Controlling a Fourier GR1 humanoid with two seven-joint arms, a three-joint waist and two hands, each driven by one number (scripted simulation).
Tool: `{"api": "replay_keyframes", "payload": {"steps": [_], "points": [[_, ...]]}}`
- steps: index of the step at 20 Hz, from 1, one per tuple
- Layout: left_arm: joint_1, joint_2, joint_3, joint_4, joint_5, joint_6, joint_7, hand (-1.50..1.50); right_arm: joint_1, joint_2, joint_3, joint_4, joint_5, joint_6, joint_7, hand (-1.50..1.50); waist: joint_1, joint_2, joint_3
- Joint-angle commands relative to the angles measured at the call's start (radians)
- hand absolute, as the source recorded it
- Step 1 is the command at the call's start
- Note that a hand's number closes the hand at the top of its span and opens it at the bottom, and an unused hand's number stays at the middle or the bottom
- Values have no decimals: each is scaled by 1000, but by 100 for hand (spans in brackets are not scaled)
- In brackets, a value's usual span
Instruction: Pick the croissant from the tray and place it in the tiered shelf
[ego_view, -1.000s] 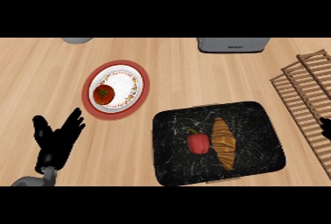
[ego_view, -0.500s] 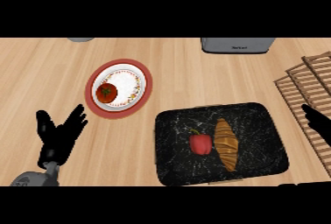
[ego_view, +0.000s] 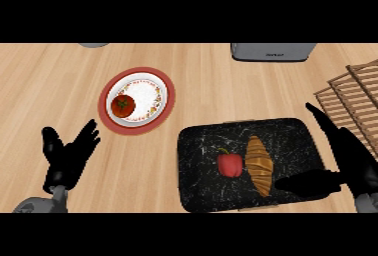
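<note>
At the lower left we see the left hand (ego_view: 68, 157) resting over the wooden surface (ego_view: 44, 85), fingers straight and spread. Beside it a red-rimmed plate (ego_view: 137, 127) carries a tomato (ego_view: 122, 104). On the black marbled tray (ego_view: 295, 135) lies a red pepper (ego_view: 229, 164), touching the croissant (ego_view: 258, 163): golden brown, ridged, long and tapered. The right hand (ego_view: 353, 160) hovers over the tray's right edge, fingers apart, thumb just beside the croissant. The slatted tiered shelf (ego_view: 354, 95) stands far right.

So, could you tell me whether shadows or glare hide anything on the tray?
Head view: even light and no glare; the croissant and pepper read clearly on the dark tray; only the right hand covers its right edge.
</note>
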Motion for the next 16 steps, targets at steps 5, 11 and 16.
{"api": "replay_keyframes", "payload": {"steps": [5,11,16], "points": [[-16,-21,27,-39,-20,6,66,0,-39,113,132,81,141,63,117,-150,-13,-2,1],[7,-37,57,27,-38,-36,-1,0,-35,210,157,181,274,14,130,-150,-12,-1,1],[17,-40,71,-10,-60,-40,17,0,-81,236,122,165,305,107,210,-150,-10,-2,1]]}}
